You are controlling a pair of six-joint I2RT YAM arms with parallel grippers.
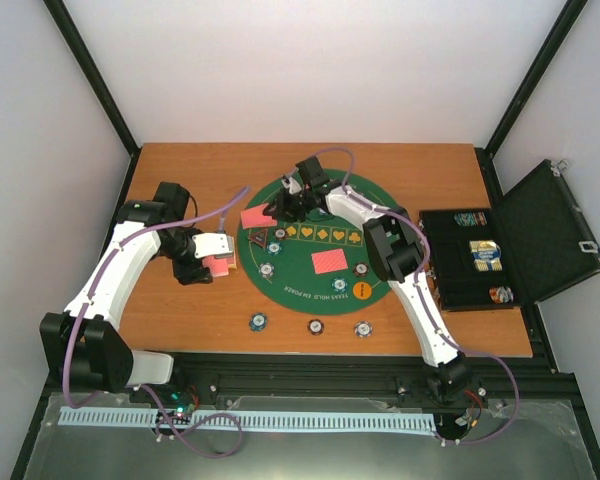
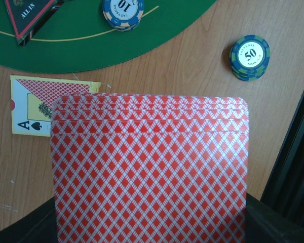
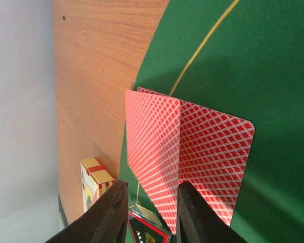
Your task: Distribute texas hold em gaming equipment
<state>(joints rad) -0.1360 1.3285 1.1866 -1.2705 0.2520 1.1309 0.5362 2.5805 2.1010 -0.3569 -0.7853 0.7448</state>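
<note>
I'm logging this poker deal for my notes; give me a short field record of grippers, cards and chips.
left gripper: shut on deck of cards
right gripper: jaws apart, tilted card between them
flat card: lying on green mat
loose chips: three on the table, off the mat
case: open, right of the mat

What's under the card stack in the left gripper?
A yellow card box showing an ace of spades, on the wooden table; the card stack hides its right part.
</note>
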